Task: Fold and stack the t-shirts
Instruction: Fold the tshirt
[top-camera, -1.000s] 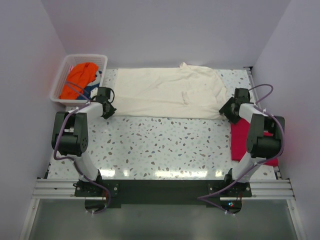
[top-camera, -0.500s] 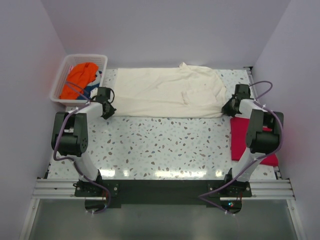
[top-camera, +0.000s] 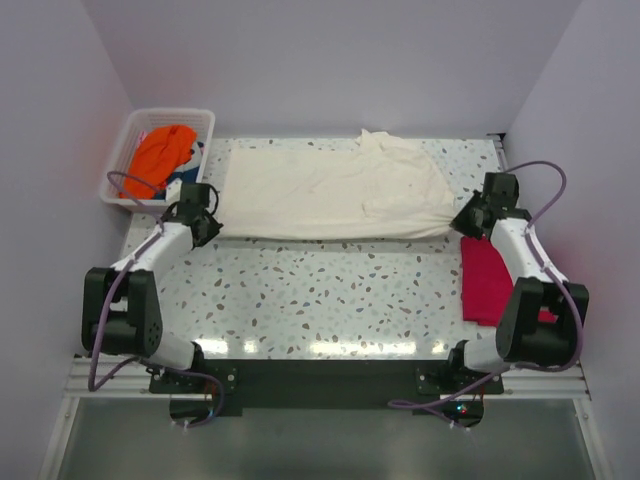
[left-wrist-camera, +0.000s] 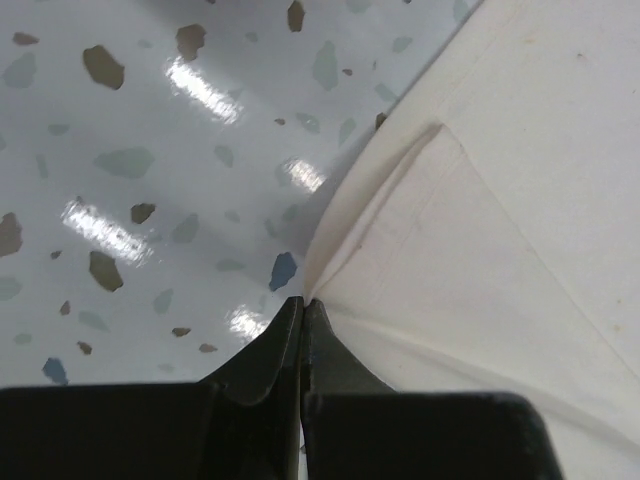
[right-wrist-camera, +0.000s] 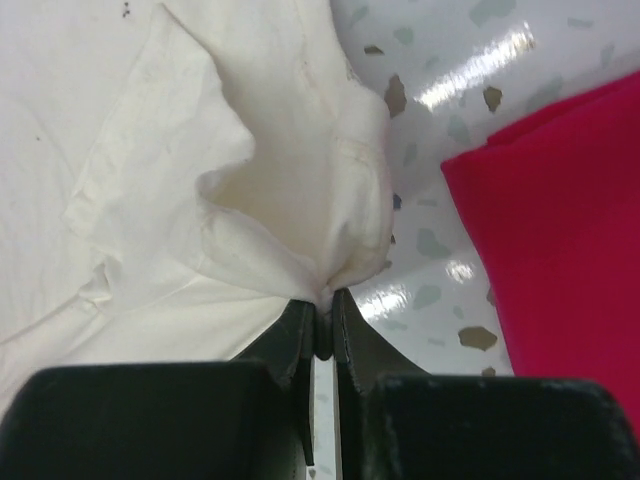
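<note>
A large cream-white t-shirt lies spread across the far half of the table. At its near left corner my left gripper is shut on the hem, and the wrist view shows the cream-white t-shirt pinched at the left gripper. My right gripper is shut on the near right corner, where the cream-white t-shirt bunches into the right gripper. A folded crimson-red t-shirt lies at the right, also in view as the crimson-red t-shirt. Orange and blue t-shirts sit in the basket.
The white slatted basket stands at the far left corner, just beyond my left arm. Lavender walls close in the table on three sides. Speckled tabletop shows between the cream-white t-shirt and the arm bases.
The right gripper has shut on the shirt's near right corner. Both arms have lifted, raising the cream-white shirt's near corners.
</note>
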